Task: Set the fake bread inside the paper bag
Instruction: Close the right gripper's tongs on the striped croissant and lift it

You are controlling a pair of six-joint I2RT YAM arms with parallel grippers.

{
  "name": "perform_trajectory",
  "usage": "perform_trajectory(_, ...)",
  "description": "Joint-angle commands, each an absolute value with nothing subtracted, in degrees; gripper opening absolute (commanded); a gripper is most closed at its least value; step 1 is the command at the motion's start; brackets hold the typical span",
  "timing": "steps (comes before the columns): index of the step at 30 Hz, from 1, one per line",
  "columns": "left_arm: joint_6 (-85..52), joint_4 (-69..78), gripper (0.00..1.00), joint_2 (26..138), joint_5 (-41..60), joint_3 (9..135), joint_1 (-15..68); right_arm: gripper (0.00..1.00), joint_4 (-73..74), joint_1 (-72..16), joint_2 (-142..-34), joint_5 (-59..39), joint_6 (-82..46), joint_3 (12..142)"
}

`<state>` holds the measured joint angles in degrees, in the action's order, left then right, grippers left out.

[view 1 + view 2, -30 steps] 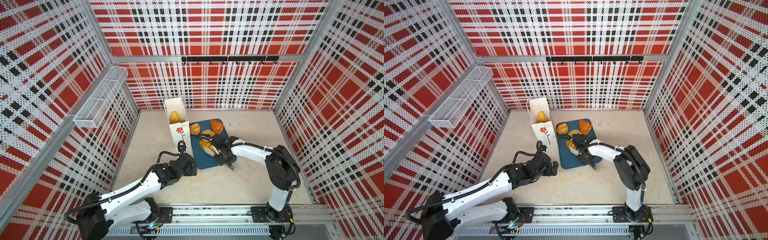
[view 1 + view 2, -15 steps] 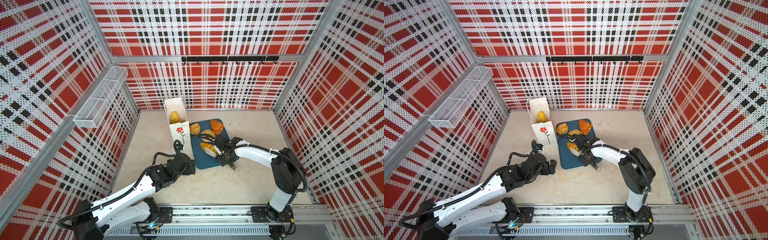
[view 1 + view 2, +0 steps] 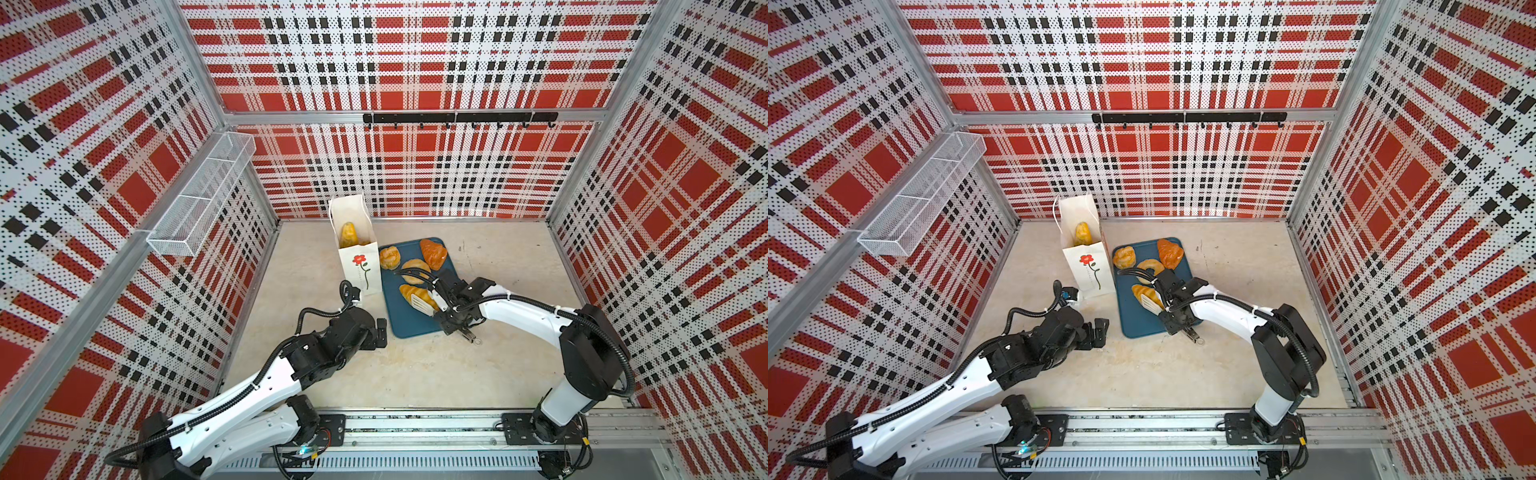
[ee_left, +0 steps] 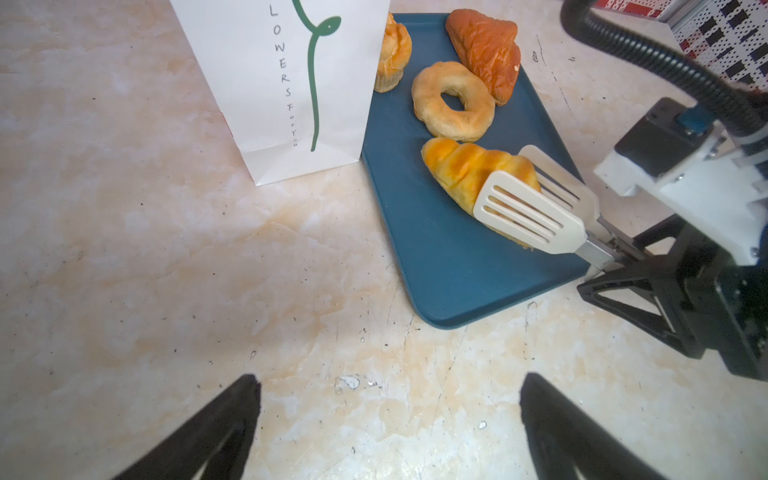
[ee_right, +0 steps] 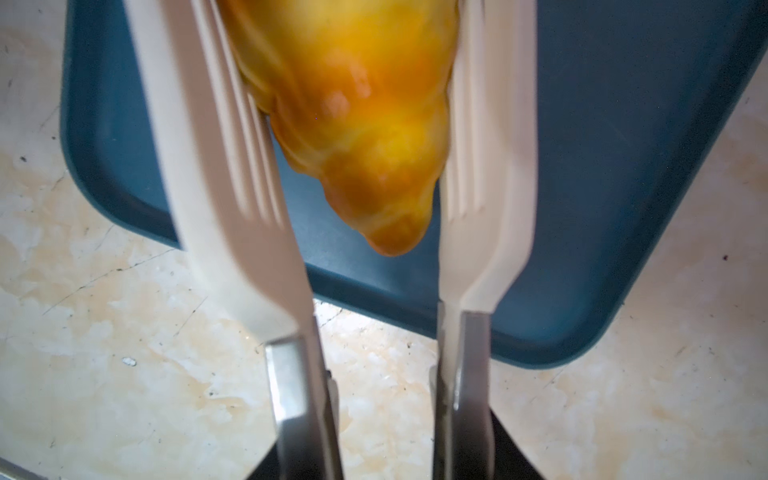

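**Croissant (image 4: 469, 174) pinched in tongs (image 4: 528, 212) over tray (image 4: 449, 270)**

Right gripper (image 3: 455, 320) is clenched on the tong handles. Doughnut (image 4: 453, 102), bun (image 4: 392, 50) and brown pastry (image 4: 486, 52) lie on the same tray. Paper bag (image 3: 359, 266) stands upright just beside the tray, with one yellow pastry (image 3: 348, 235) inside. Left gripper (image 4: 388, 382) is spread wide and empty, well above the table (image 4: 166, 270) near the bag.

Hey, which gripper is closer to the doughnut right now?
Right. The right gripper, holding tongs, sits at the tray's near end, one croissant away from the doughnut. The left gripper hovers open off the tray, in front of the bag.
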<state>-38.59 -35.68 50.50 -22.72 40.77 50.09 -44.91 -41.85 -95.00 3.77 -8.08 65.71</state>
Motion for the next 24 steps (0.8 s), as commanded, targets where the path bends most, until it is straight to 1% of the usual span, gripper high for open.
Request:
perform_trajectory(1,-37.8,-36.7,0.99,50.0,-23.5,43.2,50.1,0.45,-41.7,-41.6,-91.9,2.6,-8.2,65.2)
perform_trajectory(13,-35.6,-38.1,0.99,50.6,-24.6,45.9,49.9,0.45,-39.3,-41.7,-88.9,-0.4,-9.1,63.8)
perform_trajectory(24,-33.0,-40.0,0.99,49.8,-24.0,48.2,47.0,0.45,-37.0,-42.3,-86.5,-3.2,-10.1,64.1)
